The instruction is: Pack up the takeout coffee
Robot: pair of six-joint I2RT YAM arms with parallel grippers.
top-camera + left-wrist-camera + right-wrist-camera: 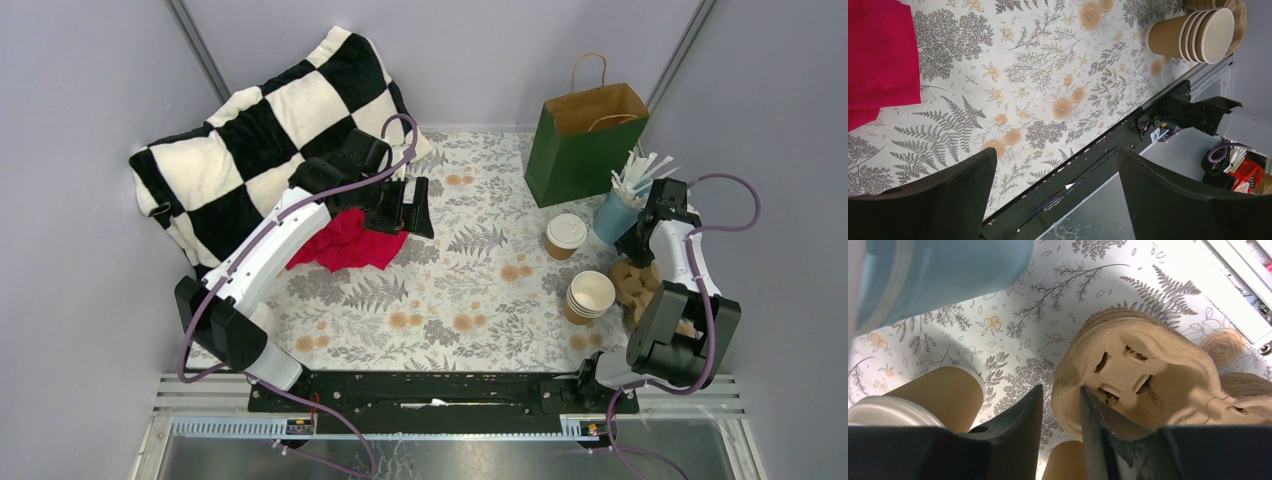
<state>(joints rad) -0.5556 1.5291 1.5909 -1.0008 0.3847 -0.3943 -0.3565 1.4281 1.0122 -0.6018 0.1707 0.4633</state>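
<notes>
The takeout coffee, a brown paper cup with a white lid, stands upright on the floral cloth in front of the green bag. It also shows at the left of the right wrist view. My right gripper is just right of it, over the molded cardboard cup carrier. In the right wrist view the right gripper has its jaws nearly closed, with the rim of the carrier between them. My left gripper is open and empty, held above the table by the red cloth, far from the coffee. It also shows in the left wrist view.
A stack of lidless brown cups lies near the carrier, also in the left wrist view. A green paper bag stands at the back right, with a blue cup of straws beside it. A red cloth and a checkered pillow lie on the left.
</notes>
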